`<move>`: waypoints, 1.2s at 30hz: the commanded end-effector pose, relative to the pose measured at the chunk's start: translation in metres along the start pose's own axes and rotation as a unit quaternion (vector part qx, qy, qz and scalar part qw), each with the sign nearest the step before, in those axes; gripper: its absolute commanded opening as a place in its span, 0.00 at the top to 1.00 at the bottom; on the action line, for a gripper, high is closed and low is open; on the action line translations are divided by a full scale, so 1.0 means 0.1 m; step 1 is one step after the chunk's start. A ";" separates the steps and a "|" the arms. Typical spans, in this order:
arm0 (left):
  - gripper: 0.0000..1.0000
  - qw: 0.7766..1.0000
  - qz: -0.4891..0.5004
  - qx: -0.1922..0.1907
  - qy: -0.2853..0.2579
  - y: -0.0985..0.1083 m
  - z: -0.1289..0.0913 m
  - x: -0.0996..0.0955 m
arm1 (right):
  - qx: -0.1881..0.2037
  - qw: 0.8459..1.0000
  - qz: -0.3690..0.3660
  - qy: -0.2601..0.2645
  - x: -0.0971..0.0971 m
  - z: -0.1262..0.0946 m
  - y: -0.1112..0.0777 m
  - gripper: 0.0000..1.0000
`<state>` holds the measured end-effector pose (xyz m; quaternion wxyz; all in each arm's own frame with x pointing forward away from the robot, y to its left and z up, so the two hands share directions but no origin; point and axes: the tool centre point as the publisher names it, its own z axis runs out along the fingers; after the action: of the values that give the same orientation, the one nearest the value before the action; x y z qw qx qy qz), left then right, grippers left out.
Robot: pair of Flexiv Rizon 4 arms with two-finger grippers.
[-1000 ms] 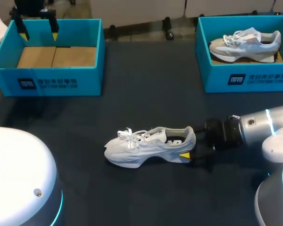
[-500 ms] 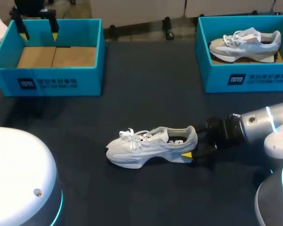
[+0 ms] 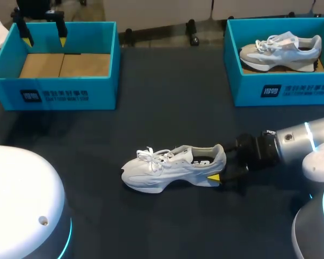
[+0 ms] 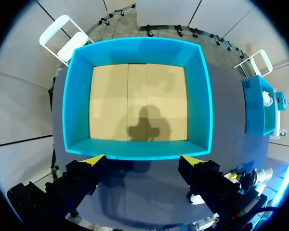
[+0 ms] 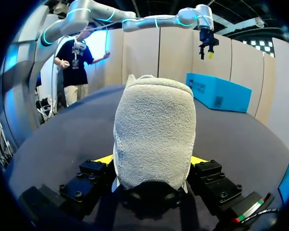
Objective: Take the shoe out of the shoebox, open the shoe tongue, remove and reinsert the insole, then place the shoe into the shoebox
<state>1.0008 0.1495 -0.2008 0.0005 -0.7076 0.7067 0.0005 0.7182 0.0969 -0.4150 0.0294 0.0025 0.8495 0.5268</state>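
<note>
Your shoe (image 3: 173,168) lies on its sole at the middle of the bench (image 3: 167,108), toe toward your left arm's side and heel toward the right arm. The right fingers (image 3: 211,177) straddle that heel. One yellow tip presses each flank, so they are clamped on it. From the right wrist, the heel fills the gap between them. Your left fingers (image 4: 94,160) hang spread wide apart above one wall of the left box (image 4: 135,50) — well away from the shoe. A second shoe (image 3: 281,49) sits in the right box (image 3: 248,81).
</note>
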 end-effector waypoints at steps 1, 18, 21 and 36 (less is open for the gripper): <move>0.00 1.000 -0.012 0.011 -0.010 0.17 -0.01 0.06 | 0.003 1.000 0.000 0.001 -0.01 0.00 0.00 1.00; 0.00 0.999 -0.034 0.002 -0.020 1.09 -0.12 0.51 | 0.003 1.000 0.000 0.001 -0.01 0.00 0.00 1.00; 0.00 0.999 -0.031 0.003 -0.023 1.23 -0.10 0.59 | 0.003 1.000 0.000 0.001 -0.01 0.00 0.00 1.00; 0.00 0.999 -0.039 0.016 -0.019 1.87 -0.03 1.06 | 0.003 1.000 0.000 0.001 -0.01 0.00 0.00 1.00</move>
<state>0.8262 0.0508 -0.1942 -0.0057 -0.7318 0.6810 0.0256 0.7183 0.0969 -0.4151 0.0294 0.0024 0.8494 0.5269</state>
